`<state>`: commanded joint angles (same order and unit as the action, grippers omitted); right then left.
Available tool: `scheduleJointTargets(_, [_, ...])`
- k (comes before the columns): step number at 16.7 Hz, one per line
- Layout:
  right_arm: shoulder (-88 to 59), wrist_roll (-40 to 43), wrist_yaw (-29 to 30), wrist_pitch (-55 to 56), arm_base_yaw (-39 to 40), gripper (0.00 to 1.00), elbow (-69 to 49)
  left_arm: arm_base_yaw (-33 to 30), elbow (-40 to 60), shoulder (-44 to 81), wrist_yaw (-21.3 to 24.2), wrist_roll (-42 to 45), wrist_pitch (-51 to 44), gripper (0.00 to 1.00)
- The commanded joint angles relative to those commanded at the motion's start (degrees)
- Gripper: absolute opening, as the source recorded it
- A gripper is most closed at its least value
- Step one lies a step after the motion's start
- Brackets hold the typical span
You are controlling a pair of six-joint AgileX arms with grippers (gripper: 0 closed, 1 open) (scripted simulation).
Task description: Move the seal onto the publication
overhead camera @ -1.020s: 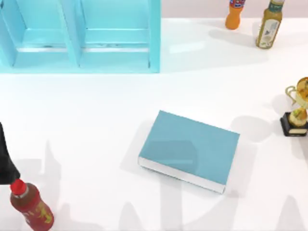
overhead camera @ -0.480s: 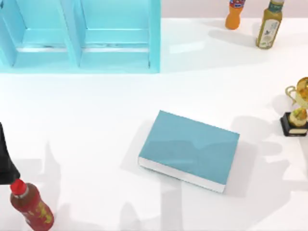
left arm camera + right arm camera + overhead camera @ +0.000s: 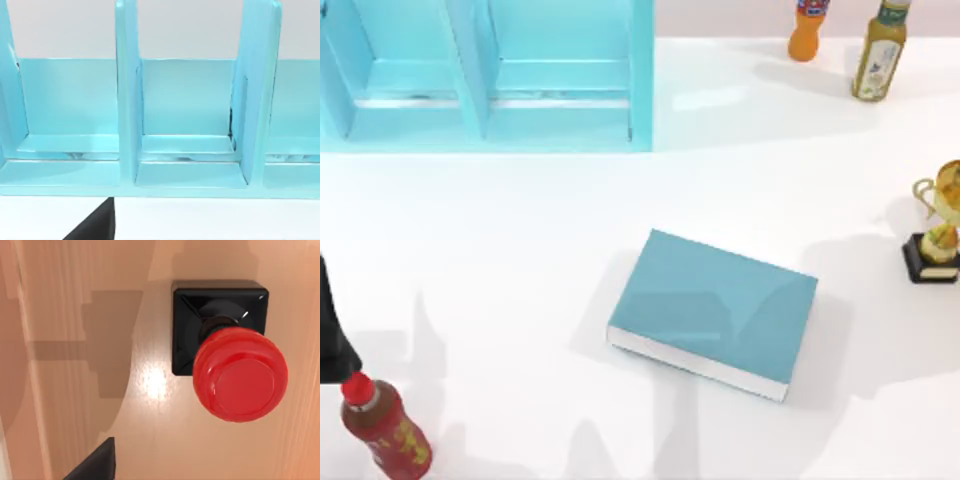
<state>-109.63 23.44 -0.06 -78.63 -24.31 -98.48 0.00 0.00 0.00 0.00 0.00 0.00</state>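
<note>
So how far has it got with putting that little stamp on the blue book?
Nothing looks done: the book lies bare on the white table. In hand, the right wrist camera looks down on the seal, which stands ungripped on a wooden surface. Left: grasp the seal, carry it over and set it on the book.

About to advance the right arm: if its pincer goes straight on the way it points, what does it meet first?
Probably the glossy red round knob of the black square-based seal, standing directly beneath the right wrist camera; depth is unclear.

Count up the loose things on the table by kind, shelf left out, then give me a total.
Bottles: 3 (red-capped bottle, orange bottle, green bottle)
Books: 1, the publication
Trophies: 1, the trophy
Stamps: 1, the seal
Total: 6
</note>
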Motion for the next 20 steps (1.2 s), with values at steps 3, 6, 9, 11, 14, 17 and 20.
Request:
scheduleJointTargets(3, [-0.3, 0.1, 0.0, -0.2, -0.1, 1.00, -0.3, 0.0, 0.0, 0.0, 0.0, 0.0, 0.0, 1.00])
scheduleJointTargets(6, [-0.2, 0.0, 0.0, 0.1, 0.2, 1.00, 0.1, 0.0, 0.0, 0.0, 0.0, 0.0, 0.0, 1.00])
scheduleJointTargets(9, [-0.8, -0.2, 0.0, 4.1, 0.1, 1.00, 3.8, 0.0, 0.0, 0.0, 0.0, 0.0, 0.0, 1.00])
scheduleJointTargets(11, [-1.5, -0.2, 0.0, 9.2, 0.2, 1.00, 8.0, 0.0, 0.0, 0.0, 0.0, 0.0, 0.0, 1.00])
scheduleJointTargets(14, [-2.8, -0.2, 0.0, 17.7, 0.2, 1.00, 14.7, 0.0, 0.0, 0.0, 0.0, 0.0, 0.0, 1.00])
scheduleJointTargets(17, [-3.5, -0.2, 0.0, 21.4, 0.2, 1.00, 18.2, 0.0, 0.0, 0.0, 0.0, 0.0, 0.0, 1.00])
scheduleJointTargets(20, [-3.5, -0.2, 0.0, 21.5, 0.2, 1.00, 18.3, 0.0, 0.0, 0.0, 0.0, 0.0, 0.0, 1.00])
